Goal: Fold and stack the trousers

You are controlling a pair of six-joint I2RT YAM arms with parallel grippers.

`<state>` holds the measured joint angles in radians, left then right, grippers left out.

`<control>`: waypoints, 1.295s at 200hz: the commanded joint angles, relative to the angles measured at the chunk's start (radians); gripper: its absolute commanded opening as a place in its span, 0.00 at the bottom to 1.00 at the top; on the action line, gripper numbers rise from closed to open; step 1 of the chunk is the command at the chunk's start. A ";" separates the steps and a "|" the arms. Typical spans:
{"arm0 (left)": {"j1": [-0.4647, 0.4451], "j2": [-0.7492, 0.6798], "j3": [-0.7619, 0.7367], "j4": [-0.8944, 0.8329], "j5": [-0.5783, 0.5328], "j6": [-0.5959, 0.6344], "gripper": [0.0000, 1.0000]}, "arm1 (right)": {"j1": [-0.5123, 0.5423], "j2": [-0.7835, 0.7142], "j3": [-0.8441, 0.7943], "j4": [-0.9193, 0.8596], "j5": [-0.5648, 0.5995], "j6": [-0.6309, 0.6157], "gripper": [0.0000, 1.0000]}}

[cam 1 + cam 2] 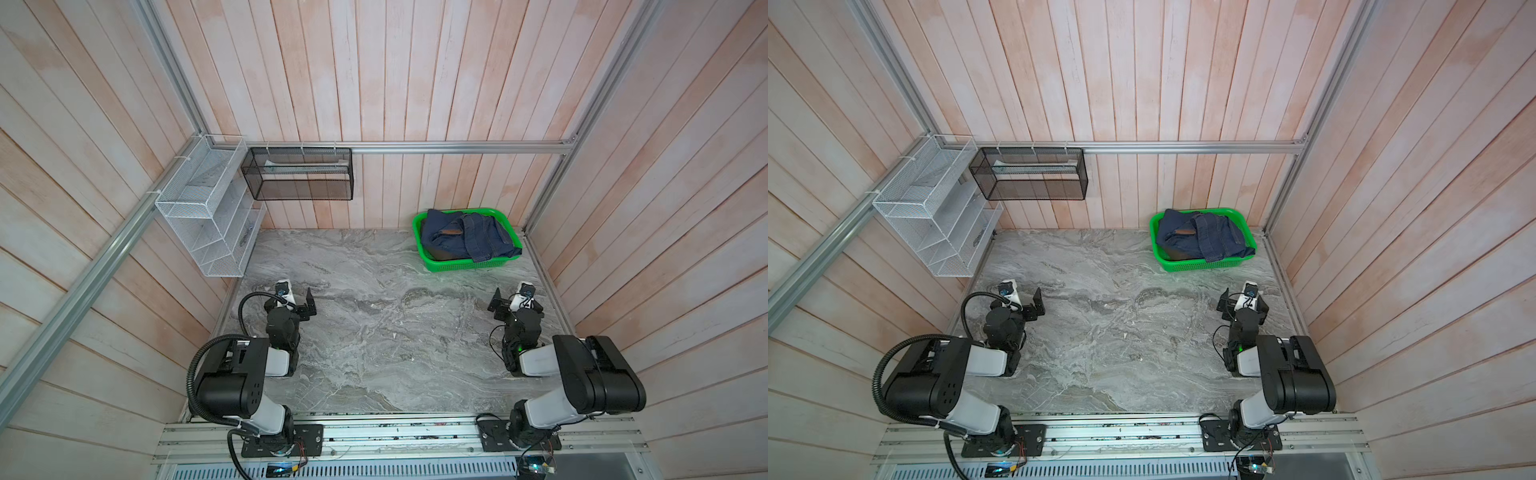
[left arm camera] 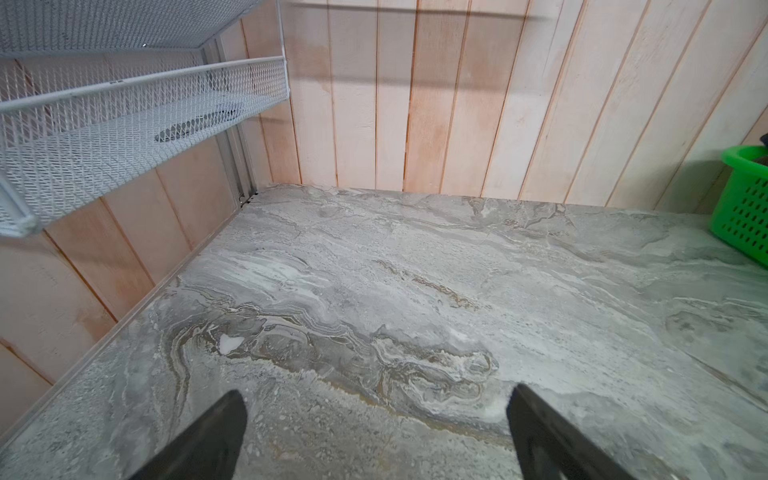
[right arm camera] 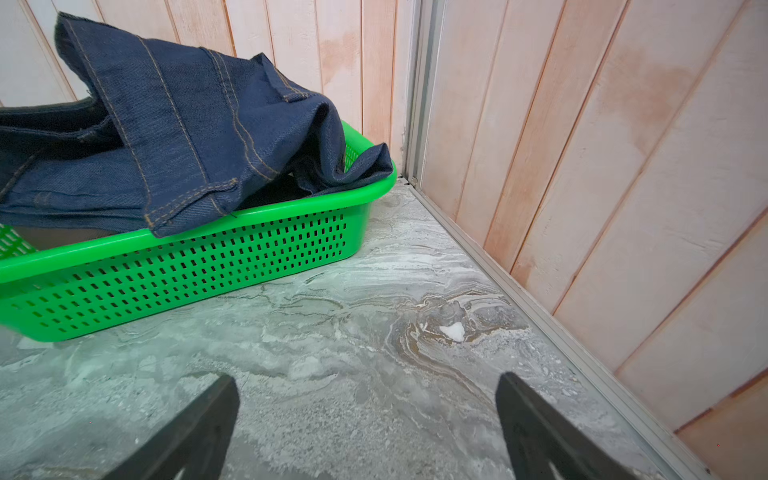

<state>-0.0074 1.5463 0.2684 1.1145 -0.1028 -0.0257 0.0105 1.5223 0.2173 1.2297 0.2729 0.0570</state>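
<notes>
Opening stage, before any grasp. The left gripper (image 2: pixel 378 390) is released and empty, its two fingers (image 2: pixel 208 440) spread wide over bare table (image 2: pixel 415 270); the right gripper (image 3: pixel 366 376) stands the same way. The trousers (image 3: pixel 178 137) lie crumpled in the green basket (image 3: pixel 208 266), ahead of the right fingers and a little toward the left arm's side, well apart from the tips. One hem drapes over the rim that faces those fingers. From the left fingers the basket sits far ahead and across, with only its corner in view. No fold is made yet, so the step in hand appears to be the fetch. The next move likely calls for the right gripper to reach forward to the rim, close on the draped hem, and draw the trousers onto the open table between the two grippers, where the left can take a second hold
</notes>
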 commanded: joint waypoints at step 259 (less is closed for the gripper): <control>0.007 -0.113 0.055 -0.137 -0.048 -0.024 1.00 | 0.006 -0.023 0.002 0.007 0.053 0.014 0.97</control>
<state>0.0032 1.5406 0.2714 1.0912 -0.0792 -0.0288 0.0109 1.5223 0.2173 1.2304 0.2802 0.0570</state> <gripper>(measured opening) 0.998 0.980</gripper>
